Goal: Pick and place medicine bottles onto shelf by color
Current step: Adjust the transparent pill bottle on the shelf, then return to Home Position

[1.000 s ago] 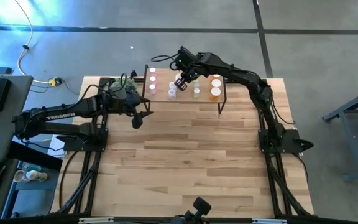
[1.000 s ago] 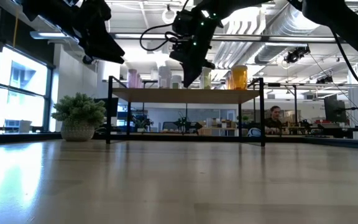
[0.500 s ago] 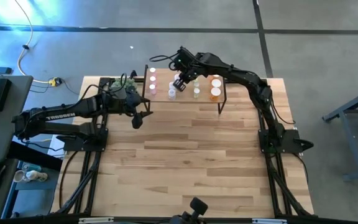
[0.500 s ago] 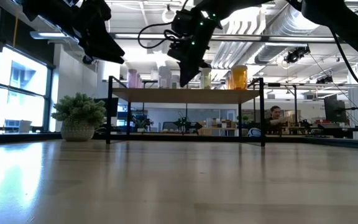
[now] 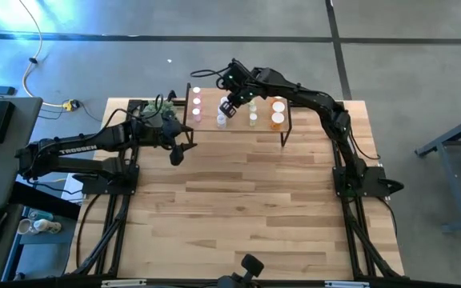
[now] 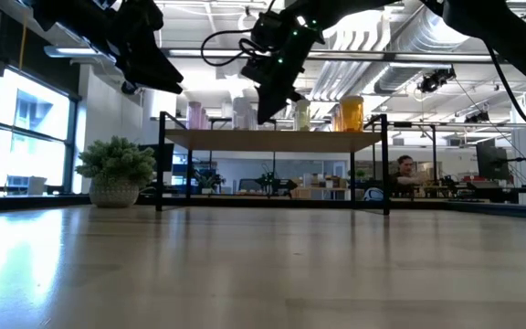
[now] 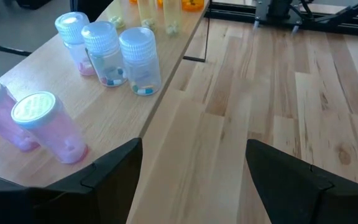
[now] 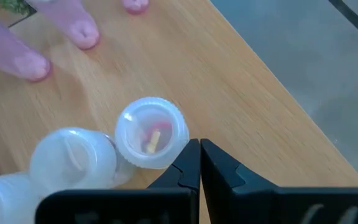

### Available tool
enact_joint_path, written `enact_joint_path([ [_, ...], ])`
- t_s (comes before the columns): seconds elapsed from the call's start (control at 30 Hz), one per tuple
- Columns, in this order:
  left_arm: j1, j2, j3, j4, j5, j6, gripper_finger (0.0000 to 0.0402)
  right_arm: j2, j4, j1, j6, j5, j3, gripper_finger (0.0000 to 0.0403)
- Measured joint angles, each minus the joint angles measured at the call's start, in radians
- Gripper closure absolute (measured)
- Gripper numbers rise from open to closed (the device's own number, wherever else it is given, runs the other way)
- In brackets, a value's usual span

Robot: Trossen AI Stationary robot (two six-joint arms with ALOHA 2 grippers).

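Right end effector (image 5: 227,106) clenched on nothing, upper centre of the high view, over the whitish bottles (image 5: 222,119) on the shelf (image 5: 238,124). Left end effector (image 5: 178,154) released, empty, left of centre above the surface (image 5: 238,208). Pink bottles (image 5: 196,102) upright at shelf's left end.

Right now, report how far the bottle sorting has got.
Looks done: bottles stand on the shelf in colour groups, pink, whitish, yellow-green, orange. In hand: nothing; the right gripper is shut and empty over the whitish ones. Left: apparently little; the left gripper waits open, no bottles showing on the table.
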Motion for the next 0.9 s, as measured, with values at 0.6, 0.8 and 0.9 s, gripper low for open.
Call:
enact_joint_path([
  [0.6, 0.0, 0.0, 0.0, -0.001, 0.0, 0.0, 0.0124, 0.0, 0.053, -0.003, -0.034, 0.026, 0.008, 0.0401],
  [0.8, -0.001, -0.009, 0.0, -0.037, 0.0, -0.023, 0.0124, -0.001, -0.062, -0.001, -0.089, 0.083, 0.14, 0.0401],
  [0.9, -0.012, -0.027, -0.005, -0.05, 0.0, -0.043, 0.0124, -0.028, -0.089, 0.009, -0.143, 0.075, 0.168, 0.0401],
])
